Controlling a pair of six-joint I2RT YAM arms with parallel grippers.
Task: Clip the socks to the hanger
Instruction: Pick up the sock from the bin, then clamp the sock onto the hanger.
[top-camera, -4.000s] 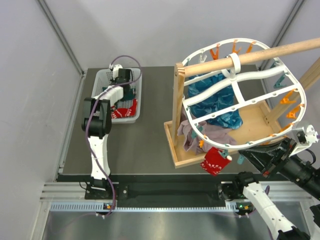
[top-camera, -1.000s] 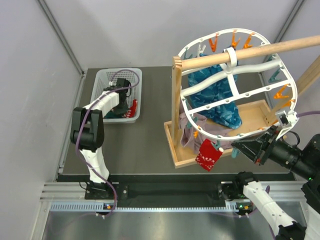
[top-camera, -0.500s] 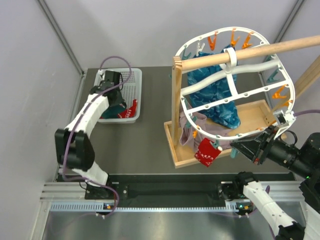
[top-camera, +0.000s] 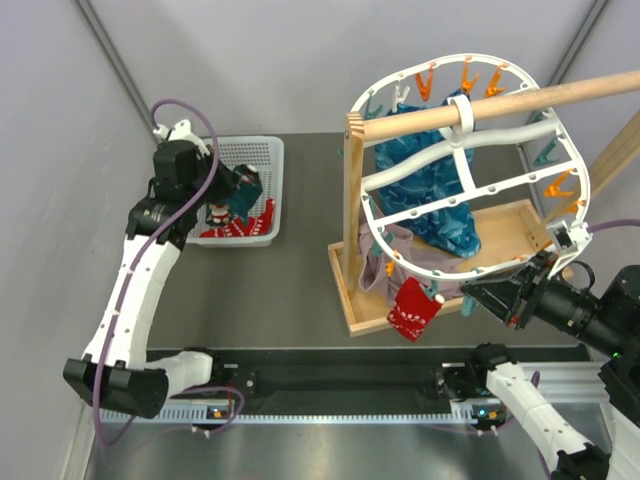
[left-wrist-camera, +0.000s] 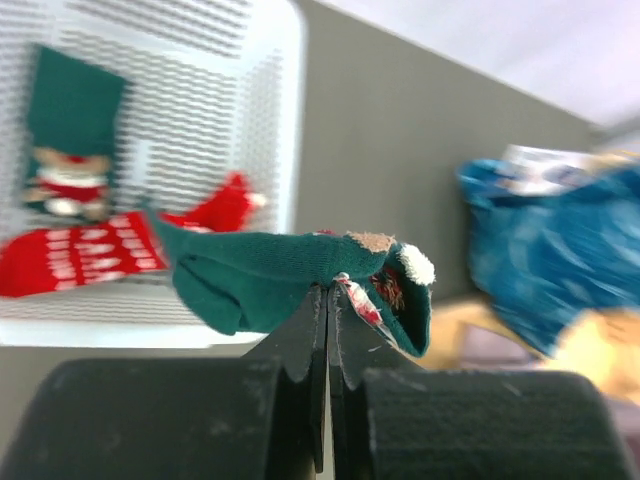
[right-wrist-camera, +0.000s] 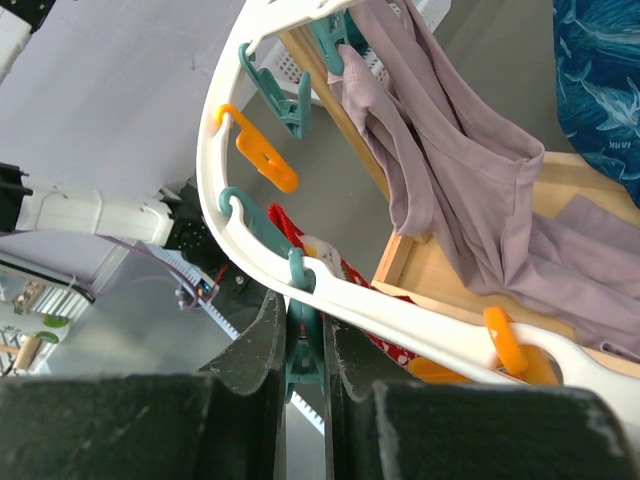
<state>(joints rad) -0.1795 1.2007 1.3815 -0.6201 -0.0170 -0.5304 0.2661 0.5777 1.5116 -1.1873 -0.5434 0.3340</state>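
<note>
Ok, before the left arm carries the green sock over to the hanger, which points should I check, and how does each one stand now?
1. Grip: the left gripper is shut on the green sock, pinching its lower edge: ok.
2. Sock fully out of the basket: cannot tell; the top view shows it over the basket.
3. Frame held: the right gripper is shut on a teal clip of the hanger: ok.
4. That clip squeezed open: cannot tell.
5. A free clip nearby: the orange clip is empty: ok.
6. The red sock hangs clipped at the near rim: ok.
</note>
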